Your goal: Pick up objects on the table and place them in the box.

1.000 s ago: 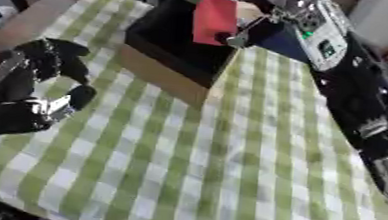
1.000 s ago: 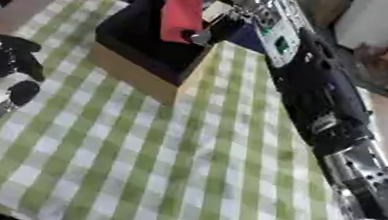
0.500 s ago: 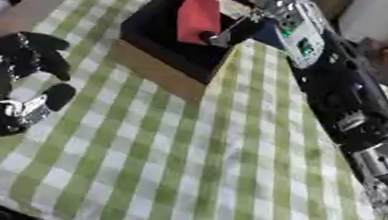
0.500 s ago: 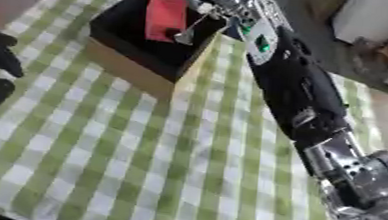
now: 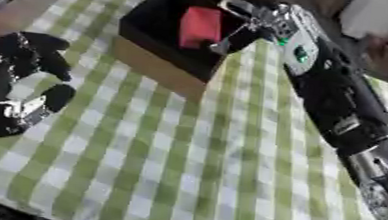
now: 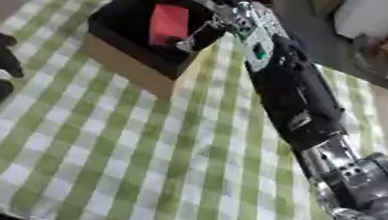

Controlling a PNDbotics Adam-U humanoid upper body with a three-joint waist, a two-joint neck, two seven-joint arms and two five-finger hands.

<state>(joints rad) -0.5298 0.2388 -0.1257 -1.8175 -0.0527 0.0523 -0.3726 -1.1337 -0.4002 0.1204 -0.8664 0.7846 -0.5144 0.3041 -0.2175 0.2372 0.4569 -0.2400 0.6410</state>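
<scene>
A red block [image 5: 200, 27] stands inside the black box [image 5: 153, 68], which has a tan outer wall and sits at the far side of the green checked cloth. My right hand [image 5: 256, 20] reaches over the box's right rim from the upper right. Its fingers are at the block's lower right side, opening to let go of the block. My left hand [image 5: 11, 86] hovers open at the left edge, well short of the box, holding nothing.
The green and white checked tablecloth [image 5: 185, 156] covers the table in front of the box. A bare wooden table edge [image 5: 27, 4] runs along the upper left. White furniture [image 5: 372, 17] stands beyond the table at the upper right.
The whole view has shifted, so the camera moved. The red block by my right hand now sits lower, inside the box walls. My left hand stays open at the left.
</scene>
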